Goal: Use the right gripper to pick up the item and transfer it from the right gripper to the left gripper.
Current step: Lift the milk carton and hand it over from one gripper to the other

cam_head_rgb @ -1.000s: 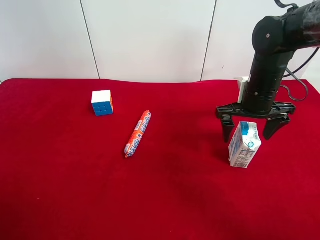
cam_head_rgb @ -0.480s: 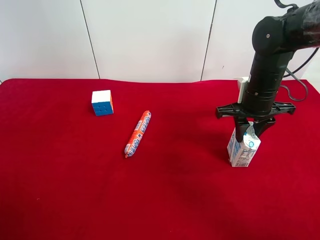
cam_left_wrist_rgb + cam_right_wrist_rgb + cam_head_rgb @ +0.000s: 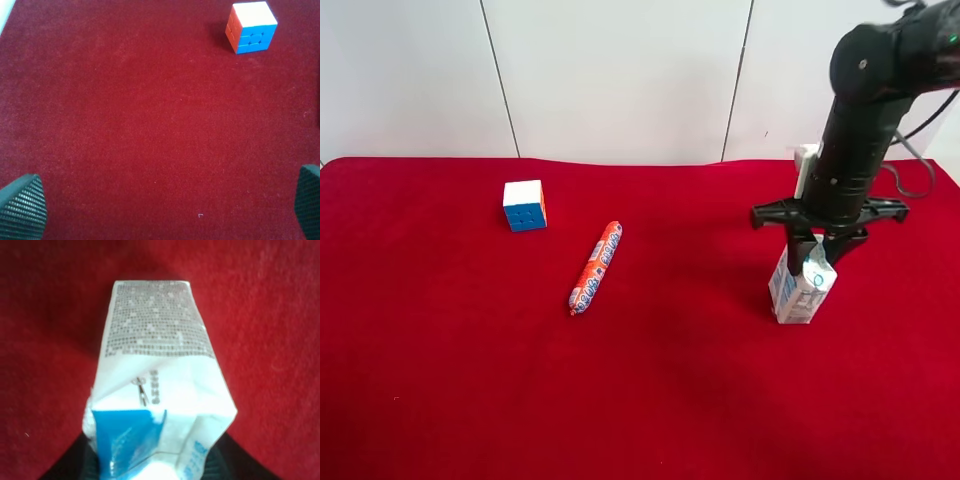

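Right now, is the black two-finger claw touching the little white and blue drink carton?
Touching. The exterior high view shows the black two-finger claw pinched on the gabled top of the white-and-blue drink carton, no gap.

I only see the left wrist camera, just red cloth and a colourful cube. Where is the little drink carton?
Observer: The drink carton is at the right side of the exterior high view, far from the cube.
Child: Is anything holding it?
Observer: Yes. The right gripper is shut on its folded top, and the carton leans a little.
Child: Is it up in the air?
Observer: I cannot tell. Its base looks at, or just above, the red cloth.
Child: What else is there?
Observer: A long orange sausage lies between the cube and the carton, nearer the cube.
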Robot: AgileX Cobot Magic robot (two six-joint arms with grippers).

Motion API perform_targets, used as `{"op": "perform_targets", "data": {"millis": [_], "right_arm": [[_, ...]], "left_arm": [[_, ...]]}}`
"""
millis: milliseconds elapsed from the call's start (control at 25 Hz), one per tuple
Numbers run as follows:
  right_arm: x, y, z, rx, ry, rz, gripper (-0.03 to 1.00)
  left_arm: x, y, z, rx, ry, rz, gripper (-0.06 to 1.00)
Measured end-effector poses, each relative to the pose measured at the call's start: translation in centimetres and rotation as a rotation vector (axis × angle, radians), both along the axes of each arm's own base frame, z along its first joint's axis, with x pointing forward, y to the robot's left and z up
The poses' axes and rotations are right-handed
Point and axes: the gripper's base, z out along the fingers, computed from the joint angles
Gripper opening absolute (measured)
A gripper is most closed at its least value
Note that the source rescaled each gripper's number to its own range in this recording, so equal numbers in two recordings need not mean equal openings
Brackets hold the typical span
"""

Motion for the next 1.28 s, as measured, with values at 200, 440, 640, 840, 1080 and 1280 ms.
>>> {"op": "perform_targets", "data": {"millis": [200, 440, 640, 840, 1080, 1280], "right_arm": [[-1.4, -0.3, 4.4, 0.038, -0.118, 0.029, 0.0], [-3.7, -0.3, 8.9, 0.119, -0.238, 0.07, 0.0], [-4.8, 0.1, 10.4, 0.201, -0.258, 0.128, 0.0], [-5.1, 0.8, 10.7, 0.279, -0.256, 0.173, 0.0], [-5.2, 1.8, 11.0, 0.377, -0.285, 0.335, 0.0], [-5.4, 2.7, 11.5, 0.47, -0.331, 0.47, 0.0]], "left_arm": [[0.0, 0.0, 0.0, 0.0, 0.0, 0.0, 1.0], [0.0, 0.0, 0.0, 0.0, 0.0, 0.0, 1.0], [0.0, 0.0, 0.0, 0.0, 0.0, 0.0, 1.0], [0.0, 0.0, 0.0, 0.0, 0.0, 0.0, 1.0], [0.0, 0.0, 0.0, -0.004, 0.0, -0.003, 1.0], [0.0, -0.2, 0.0, -0.017, -0.001, -0.021, 1.0]]}}
